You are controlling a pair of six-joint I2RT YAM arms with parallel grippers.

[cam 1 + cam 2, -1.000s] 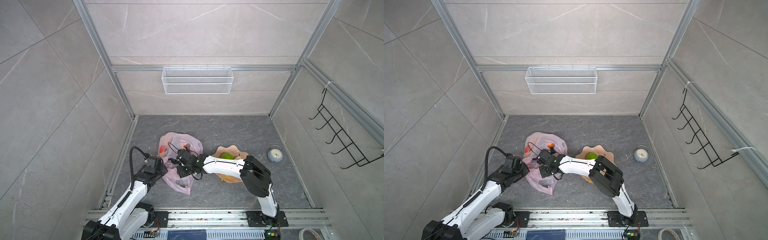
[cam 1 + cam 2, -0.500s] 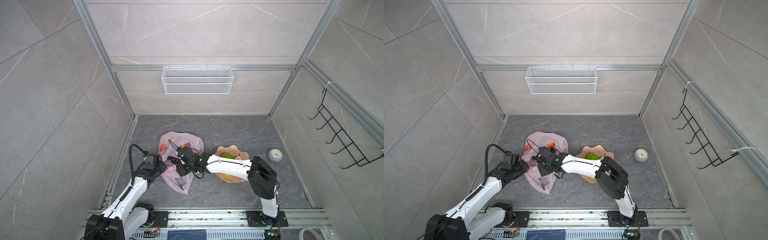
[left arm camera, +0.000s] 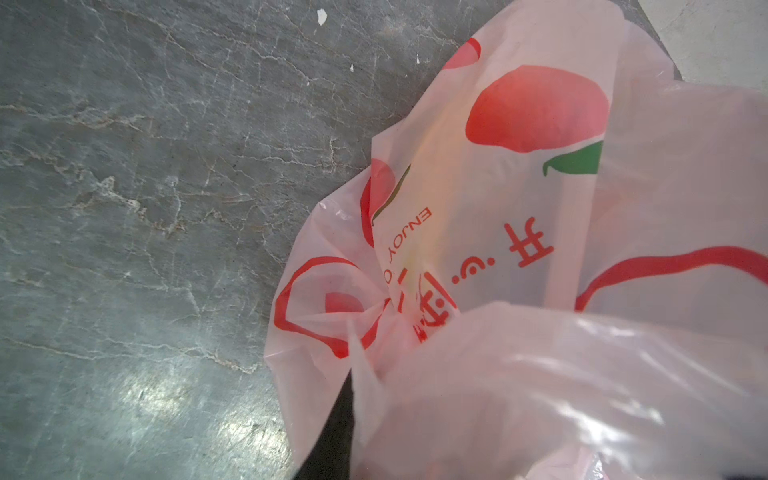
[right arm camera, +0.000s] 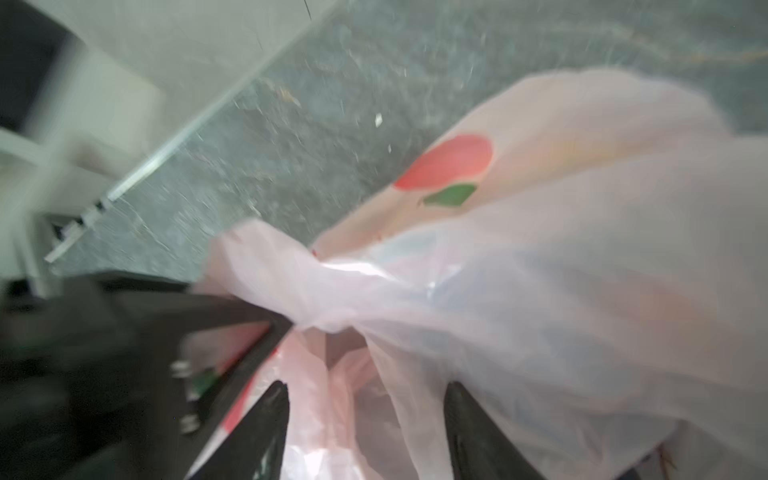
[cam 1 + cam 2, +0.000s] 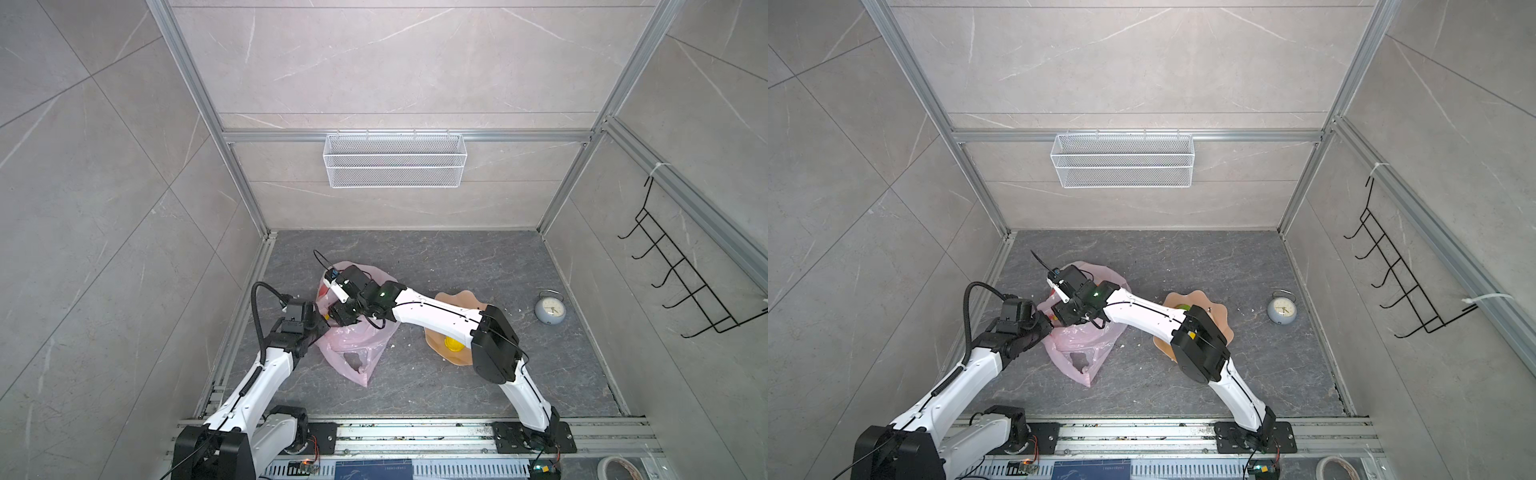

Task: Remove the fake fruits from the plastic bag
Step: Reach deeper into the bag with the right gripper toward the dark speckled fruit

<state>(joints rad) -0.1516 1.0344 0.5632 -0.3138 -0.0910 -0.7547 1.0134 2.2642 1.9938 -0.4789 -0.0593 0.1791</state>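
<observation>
Across goes the right gripper (image 4: 365, 419), jaws spread wider now at the mouth of the thin, translucent pale-pink plastic bag (image 5: 357, 338), lower centre-left in both top views. The left gripper (image 5: 322, 323) pinches its rim. Any fake fruits inside are hidden, so the mouth looks ready for a deeper reach.

Plastic bag (image 3: 519, 199): thin translucent pink film, glossy, crinkled, red and green print.
Floor (image 5: 457, 266): grey stone-look slab, veined, slight sheen.
Wall tiles (image 5: 374, 62): smooth, pale, matt.
Wire basket (image 5: 395, 166): white-coated metal mesh.
Frame rails (image 5: 270, 136): silvery metal, satin.
Arm shells (image 5: 432, 318): glossy white plastic.
</observation>
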